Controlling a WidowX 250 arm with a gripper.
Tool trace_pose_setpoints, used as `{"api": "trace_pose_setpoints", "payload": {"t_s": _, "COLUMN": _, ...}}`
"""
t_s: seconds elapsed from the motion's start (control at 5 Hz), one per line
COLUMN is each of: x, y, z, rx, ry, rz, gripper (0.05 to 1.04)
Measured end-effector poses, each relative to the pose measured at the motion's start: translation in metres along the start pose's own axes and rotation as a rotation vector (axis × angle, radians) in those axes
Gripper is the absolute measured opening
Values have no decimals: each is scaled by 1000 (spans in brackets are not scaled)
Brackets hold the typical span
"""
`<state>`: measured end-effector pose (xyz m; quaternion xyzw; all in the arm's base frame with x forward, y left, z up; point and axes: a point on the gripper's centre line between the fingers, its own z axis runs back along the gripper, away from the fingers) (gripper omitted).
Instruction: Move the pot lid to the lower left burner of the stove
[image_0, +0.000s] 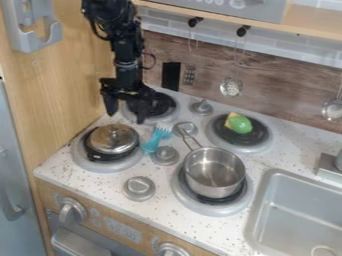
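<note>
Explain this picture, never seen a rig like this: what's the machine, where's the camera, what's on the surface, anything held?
The machine is a black robot arm ending in a two-finger gripper. The one picture comes from a fixed camera looking down at a slant on a toy kitchen; the arm enters from the upper left.

The metal pot lid sits on the lower left burner, where the task wants it. A saucepan stands on the lower right burner. A green toy item and a yellow piece lie on the upper right burner. A teal fork-like utensil lies between the left burners and the knobs. The sink is at right.

Nothing is held: the fingers are apart, above and behind the lid.
</note>
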<state>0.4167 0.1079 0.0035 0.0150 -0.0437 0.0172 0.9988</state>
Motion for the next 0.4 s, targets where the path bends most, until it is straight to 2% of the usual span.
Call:
{"api": "trace_pose_setpoints", "payload": {"t_s": 0.2, "x": -1, "y": -25, "z": 10, "rx": -13, "ry": 12, "rz": -73, "gripper": 999}}
{"api": "trace_pose_setpoints", "payload": {"t_s": 0.4, "x": -4, "y": -31, "z": 13, "rx": 4, "ry": 25, "rz": -117, "gripper": 999}}
